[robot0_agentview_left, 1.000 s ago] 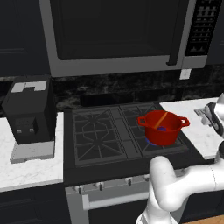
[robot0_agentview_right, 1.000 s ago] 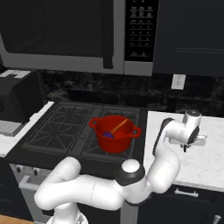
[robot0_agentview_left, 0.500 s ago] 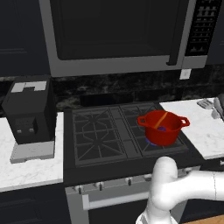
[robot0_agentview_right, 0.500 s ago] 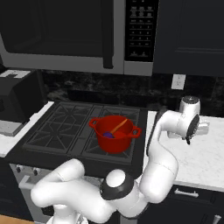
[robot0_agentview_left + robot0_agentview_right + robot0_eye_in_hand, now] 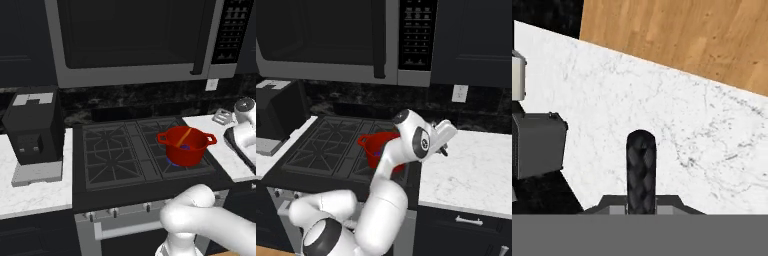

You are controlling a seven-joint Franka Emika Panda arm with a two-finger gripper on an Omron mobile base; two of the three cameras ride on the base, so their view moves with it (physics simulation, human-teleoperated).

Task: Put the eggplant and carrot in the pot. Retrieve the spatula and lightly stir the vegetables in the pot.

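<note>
White marble worktop (image 5: 476, 165) runs to the right of a black gas stove (image 5: 125, 150), both set under a dark microwave (image 5: 135, 40) and against a black speckled backsplash. Nearest the cameras, the robot's white arm bends up from the base and reaches over the edge where stove meets marble; in the right base view its wrist and the gripper (image 5: 443, 145) hang just above the left end of that worktop, close beside the pot. From the hand camera the spatula's dark ribbed handle (image 5: 641, 170) rises at the bottom, with veined marble beneath it and wood floor beyond the worktop's edge; the jaws look closed on the handle. Farther back, the pot (image 5: 186, 145), bright red with two loop handles, sits on the front right burner, where a blue flame glows at its base. The carrot (image 5: 183, 136) lies inside it as a slim orange stick leaning across the opening, and a small dark-purple patch beside it is the eggplant (image 5: 185, 147). On the marble worktop left of the stove stands a black coffee machine (image 5: 34, 131). A white wall outlet (image 5: 459, 93) sits on the backsplash above the right worktop.
</note>
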